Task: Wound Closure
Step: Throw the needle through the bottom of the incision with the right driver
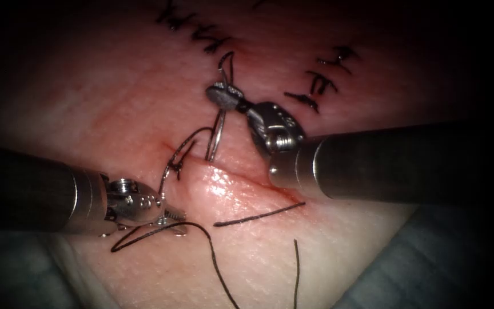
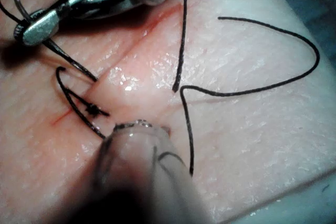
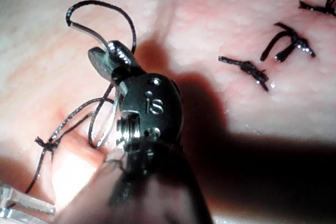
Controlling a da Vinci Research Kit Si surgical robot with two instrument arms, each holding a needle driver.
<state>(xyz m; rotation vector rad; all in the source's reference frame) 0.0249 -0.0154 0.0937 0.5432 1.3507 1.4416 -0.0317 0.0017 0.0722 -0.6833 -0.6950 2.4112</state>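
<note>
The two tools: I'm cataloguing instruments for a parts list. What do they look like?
Both are dark grey cylindrical shafts ending in small silver metal wrists with rivets. The right arm's tool has short blunt dark jaws and "IS" stamped on its wrist housing. The left arm's tool has bright jaws with serrated faces.

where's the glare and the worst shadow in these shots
Endoscope view: wet glare on the tissue just below the cut, corners dark. Right wrist view: the right tool throws a heavy shadow across the tissue. Left wrist view: the left tool is blurred up close.
</note>
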